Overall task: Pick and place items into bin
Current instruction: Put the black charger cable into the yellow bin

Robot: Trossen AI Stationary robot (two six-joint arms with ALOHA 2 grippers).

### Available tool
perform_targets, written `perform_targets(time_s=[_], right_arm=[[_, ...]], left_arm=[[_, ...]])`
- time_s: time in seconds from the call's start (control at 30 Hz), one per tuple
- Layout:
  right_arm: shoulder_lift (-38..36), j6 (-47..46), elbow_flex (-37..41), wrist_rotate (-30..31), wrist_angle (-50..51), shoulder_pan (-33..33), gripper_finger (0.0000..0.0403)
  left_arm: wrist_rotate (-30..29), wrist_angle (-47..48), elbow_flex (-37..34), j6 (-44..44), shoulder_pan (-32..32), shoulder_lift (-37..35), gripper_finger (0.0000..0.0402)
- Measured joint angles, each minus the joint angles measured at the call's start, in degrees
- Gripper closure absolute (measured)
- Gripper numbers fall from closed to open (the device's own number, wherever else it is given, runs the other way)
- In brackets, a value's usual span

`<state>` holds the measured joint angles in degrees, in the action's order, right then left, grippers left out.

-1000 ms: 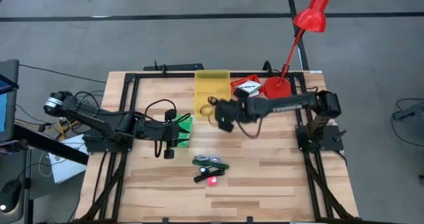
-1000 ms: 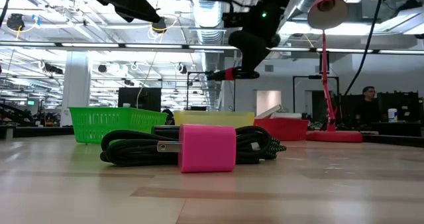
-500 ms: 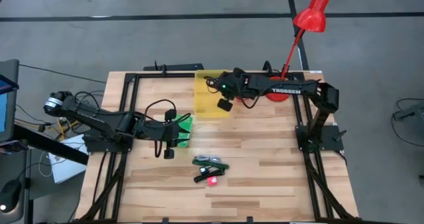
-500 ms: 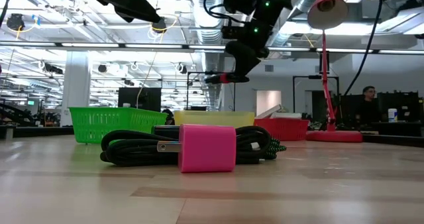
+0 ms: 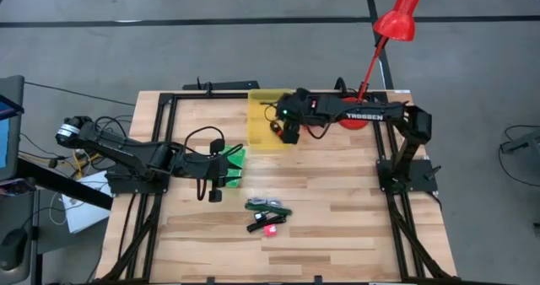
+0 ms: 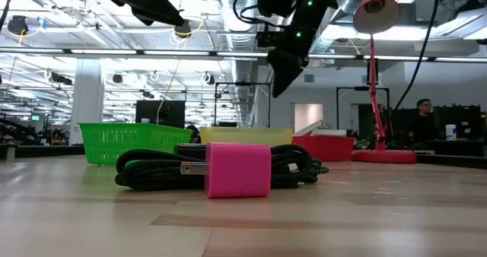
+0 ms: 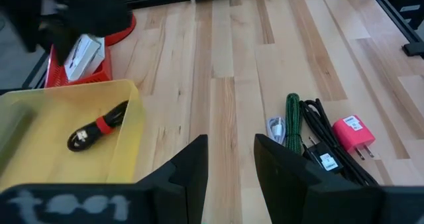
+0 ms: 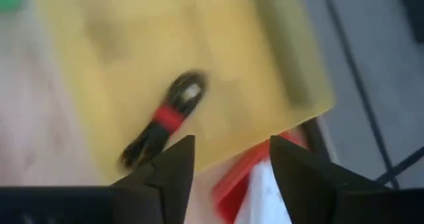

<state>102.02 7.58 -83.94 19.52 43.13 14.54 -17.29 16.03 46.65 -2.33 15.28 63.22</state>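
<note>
My right gripper (image 5: 289, 135) hangs open above the yellow bin (image 5: 263, 106) at the table's far side. Its fingers are empty in the right wrist view (image 8: 228, 151). A black cord bundle with a red band (image 8: 165, 121) lies on the bin's floor, also seen in the left wrist view (image 7: 96, 128). My left gripper (image 5: 221, 171) waits open at the left, over the green basket (image 5: 236, 160). More items lie on the table's near middle: a green cord (image 7: 292, 116), black cords (image 7: 318, 134) and a pink charger (image 7: 353, 132).
A red bin (image 7: 66, 68) holding a white packet (image 7: 81, 52) stands right of the yellow bin, with a red desk lamp (image 5: 396, 19) to the right of it. Black frame rails (image 5: 396, 209) run along the table's sides. Bare wood lies between the bins and the cords.
My right gripper has carried the banded cord bundle from the table's middle toward the far edge, over the yellow bin. There it has opened and let go, and the bundle has fallen into the bin.
</note>
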Motion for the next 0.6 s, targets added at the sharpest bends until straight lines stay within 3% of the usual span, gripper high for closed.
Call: perform_targets(time_s=[0.33, 0.6], right_arm=[[0.0, 1.9, 0.0, -17.0, 6.6, -11.3, 0.0188], [-0.1, 0.4, 3.8, -18.1, 1.4, -22.5, 0.0193]], left_arm=[[0.0, 0.0, 0.0, -0.4, 0.0, 0.0, 0.0290], [0.0, 0.0, 0.0, 0.1, 0.0, 0.0, 0.0290]])
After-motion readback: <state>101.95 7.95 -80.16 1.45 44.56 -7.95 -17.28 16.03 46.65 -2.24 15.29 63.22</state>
